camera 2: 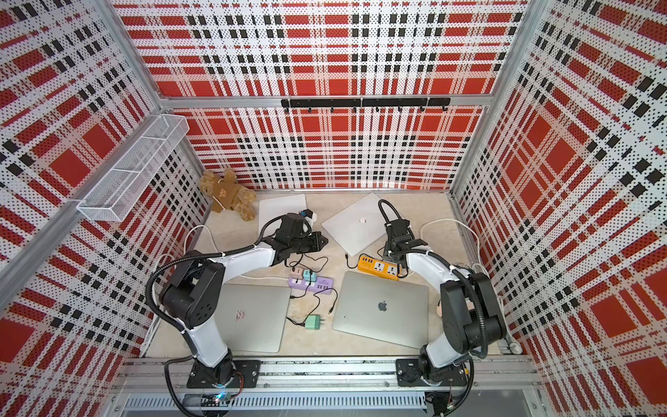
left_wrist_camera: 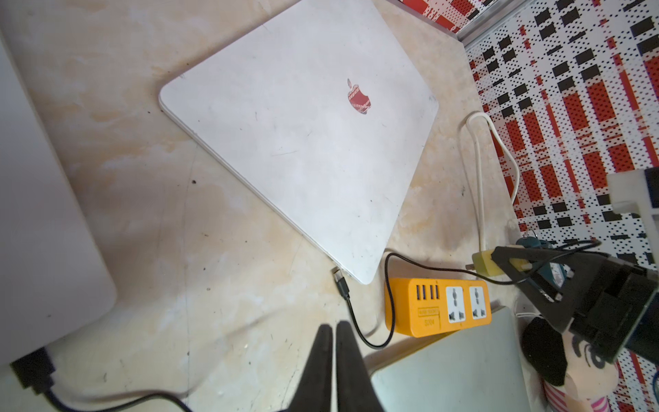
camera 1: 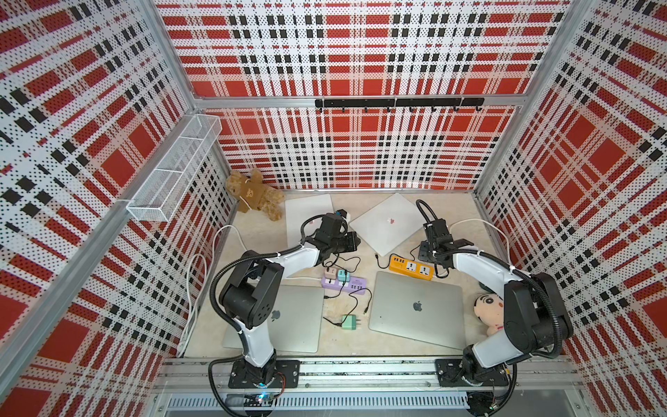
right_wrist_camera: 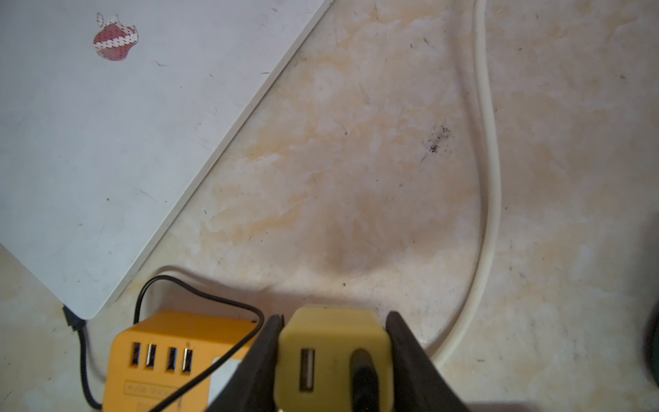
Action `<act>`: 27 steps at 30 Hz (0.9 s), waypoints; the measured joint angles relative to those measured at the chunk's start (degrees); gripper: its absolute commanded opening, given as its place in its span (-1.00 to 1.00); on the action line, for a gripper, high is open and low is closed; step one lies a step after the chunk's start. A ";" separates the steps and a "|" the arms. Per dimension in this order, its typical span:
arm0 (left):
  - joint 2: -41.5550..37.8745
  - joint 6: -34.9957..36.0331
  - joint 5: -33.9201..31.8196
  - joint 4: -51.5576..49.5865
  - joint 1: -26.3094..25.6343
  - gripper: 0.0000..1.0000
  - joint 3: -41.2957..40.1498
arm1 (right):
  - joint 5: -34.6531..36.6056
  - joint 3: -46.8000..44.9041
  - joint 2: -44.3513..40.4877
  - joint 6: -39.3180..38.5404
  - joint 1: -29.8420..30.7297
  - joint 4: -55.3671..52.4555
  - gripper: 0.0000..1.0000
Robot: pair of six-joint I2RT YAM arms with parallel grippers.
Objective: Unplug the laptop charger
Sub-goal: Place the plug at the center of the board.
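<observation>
My right gripper [right_wrist_camera: 334,316] is shut on a yellow charger [right_wrist_camera: 331,353]; its jaws press both sides of the block. In the left wrist view the charger [left_wrist_camera: 483,262] hangs just above the far end of the orange power strip [left_wrist_camera: 428,314], prongs clear of the sockets. Its black cable [left_wrist_camera: 388,285] loops down to a plug end [left_wrist_camera: 340,280] lying by the corner of the white laptop [left_wrist_camera: 303,142]. My left gripper [left_wrist_camera: 335,326] is shut and empty over bare table, left of the strip [camera 1: 411,268].
A purple power strip [camera 1: 344,283] holds a pink and a teal charger. A green charger [camera 1: 349,321] lies loose between two silver laptops [camera 1: 418,310] [camera 1: 296,317]. A teddy bear [camera 1: 254,195] lies back left, a doll [camera 1: 489,310] right, and a white cord [right_wrist_camera: 488,178] curves beside the orange strip.
</observation>
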 measured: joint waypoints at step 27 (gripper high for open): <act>-1.25 0.02 -0.63 0.20 -0.31 -0.80 -2.16 | -9.09 15.15 15.15 -4.17 -6.64 -9.46 -0.33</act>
